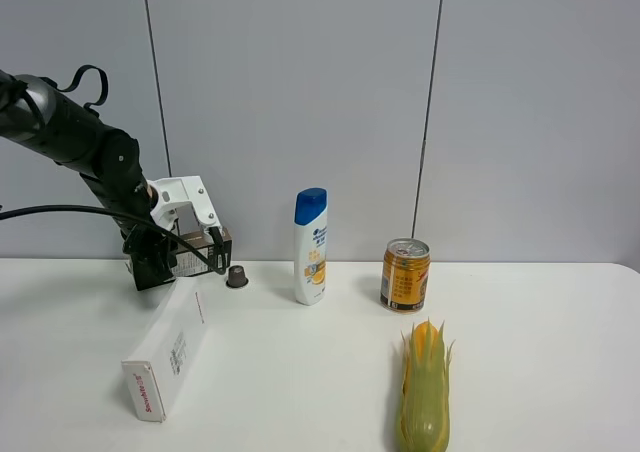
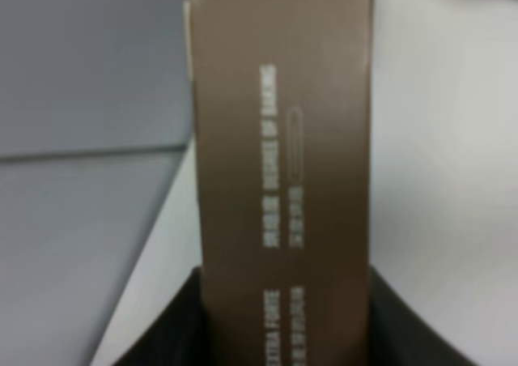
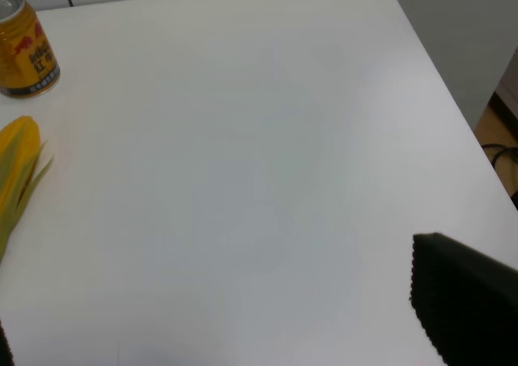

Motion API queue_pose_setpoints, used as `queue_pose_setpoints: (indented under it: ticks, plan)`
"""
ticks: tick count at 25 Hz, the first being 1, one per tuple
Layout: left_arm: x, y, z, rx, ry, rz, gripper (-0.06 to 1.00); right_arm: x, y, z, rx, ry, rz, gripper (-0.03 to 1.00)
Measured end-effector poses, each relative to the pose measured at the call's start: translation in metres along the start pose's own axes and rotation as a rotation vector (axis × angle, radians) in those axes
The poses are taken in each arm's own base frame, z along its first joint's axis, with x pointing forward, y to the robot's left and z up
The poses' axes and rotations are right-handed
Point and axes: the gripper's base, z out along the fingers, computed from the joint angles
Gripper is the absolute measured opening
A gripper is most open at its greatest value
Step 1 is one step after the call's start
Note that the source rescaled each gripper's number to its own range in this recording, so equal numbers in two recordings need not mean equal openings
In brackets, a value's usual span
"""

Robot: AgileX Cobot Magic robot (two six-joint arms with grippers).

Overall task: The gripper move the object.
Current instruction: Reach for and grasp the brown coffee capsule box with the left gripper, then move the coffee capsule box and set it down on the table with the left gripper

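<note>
Brown carton sits clamped in the left gripper at middle left of the high view, behind the white carton. Carrying step, likely; next calls for a steady move and gentle release.

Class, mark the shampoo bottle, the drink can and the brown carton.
shampoo bottle (image 1: 311,254), exterior high view, white body.
drink can (image 1: 405,277), exterior high view, orange side.
brown carton (image 2: 283,163), left wrist view, printed face.

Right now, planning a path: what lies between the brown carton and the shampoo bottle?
One small dark capsule, between the brown carton and the shampoo bottle; the exterior high view shows it.
</note>
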Motion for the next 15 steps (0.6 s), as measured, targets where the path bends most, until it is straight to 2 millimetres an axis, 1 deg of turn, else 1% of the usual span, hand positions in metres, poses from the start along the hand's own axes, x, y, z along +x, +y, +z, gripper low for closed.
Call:
queue_pose_setpoints:
  ticks: [4,7,10,15]
  plan:
    - [0.0,0.001,-0.003,0.008,0.014,-0.001,0.0,0.0,0.0,0.0,0.0,0.0,0.0,1.0]
    - [-0.002,0.004,-0.008,0.005,0.015,-0.002,0.01,0.0,0.0,0.0,0.0,0.0,0.0,1.0]
    - [-0.003,0.01,-0.02,0.007,0.029,-0.005,0.01,0.0,0.0,0.0,0.0,0.0,0.0,1.0]
    - [-0.006,0.02,-0.055,0.028,0.074,-0.032,0.01,0.0,0.0,0.0,0.0,0.0,0.0,1.0]
